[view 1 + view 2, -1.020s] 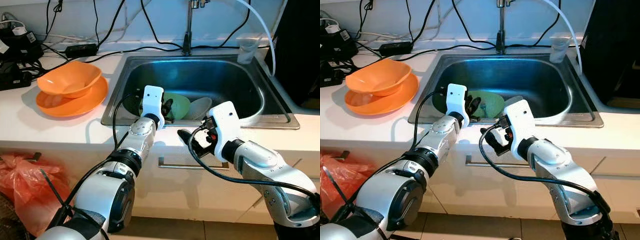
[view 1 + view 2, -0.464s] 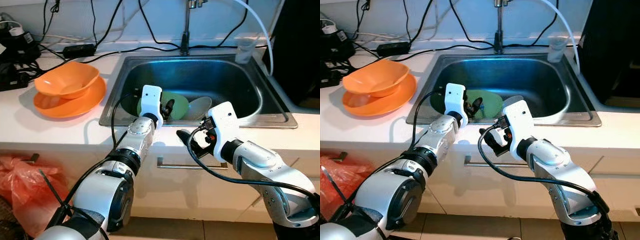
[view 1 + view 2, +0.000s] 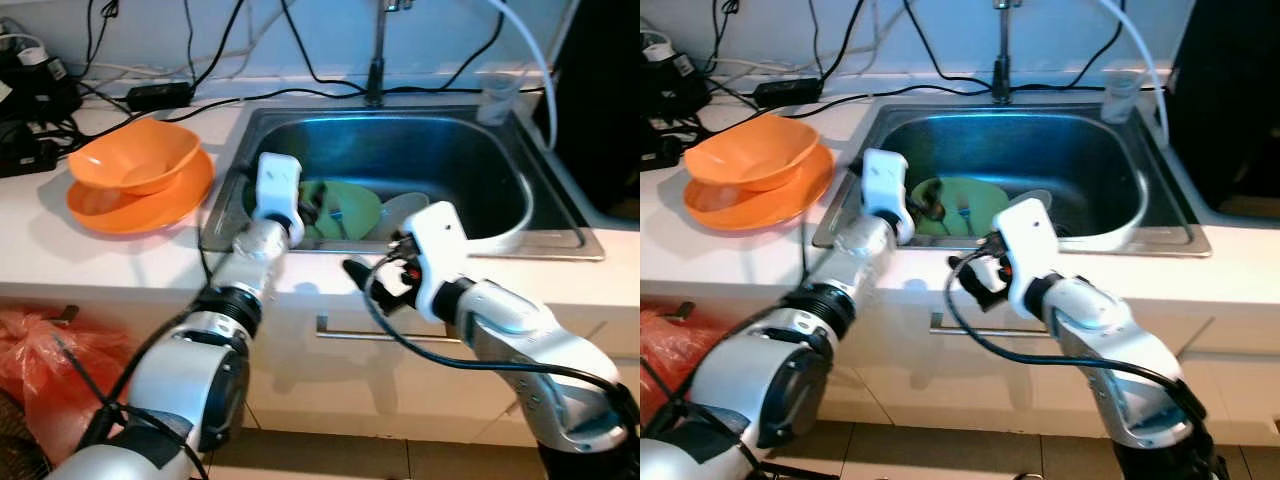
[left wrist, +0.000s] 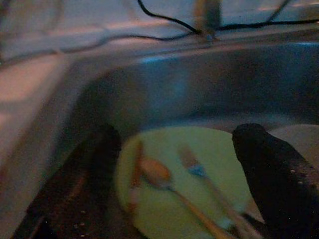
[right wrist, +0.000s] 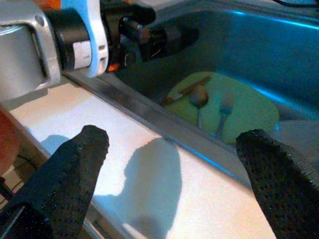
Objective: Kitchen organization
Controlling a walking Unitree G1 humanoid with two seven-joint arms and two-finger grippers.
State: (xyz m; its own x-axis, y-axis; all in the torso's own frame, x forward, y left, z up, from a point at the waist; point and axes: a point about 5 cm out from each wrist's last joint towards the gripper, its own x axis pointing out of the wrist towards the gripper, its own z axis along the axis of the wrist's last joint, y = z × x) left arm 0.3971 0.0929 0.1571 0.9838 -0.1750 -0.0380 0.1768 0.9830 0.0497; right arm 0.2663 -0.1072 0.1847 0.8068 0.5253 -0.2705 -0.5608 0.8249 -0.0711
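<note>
White countertop [image 3: 120, 255] runs along a wall strung with black cables. At its left end an orange bowl [image 3: 140, 158] sits nested on an orange plate [image 3: 150, 205], well apart from the washing-up.

Next comes the steel sink [image 3: 520, 175]. The left gripper [image 3: 310, 212] reaches over the sink's near rim and hovers above a green plate [image 4: 179, 174] that lies on the sink floor. Its two fingers are spread wide and hold nothing. On the plate lie a spoon [image 4: 162, 177], a fork with a blue neck [image 4: 197, 169] and a thin brownish stick, perhaps a chopstick, which is hard to make out. A pale dish [image 3: 410, 208] rests just beside the plate, toward the right.

The right gripper [image 3: 365, 285] hangs in front of the counter edge, outside the sink, fingers parted and empty.

The cutlery looks light, stiff and probably slick if wet. Each piece lies flat on the plate, so a pinch across the narrow handle seems the surest hold. The plate looks rigid and smooth, likely plastic, and is best taken by its raised rim once the cutlery is off.
</note>
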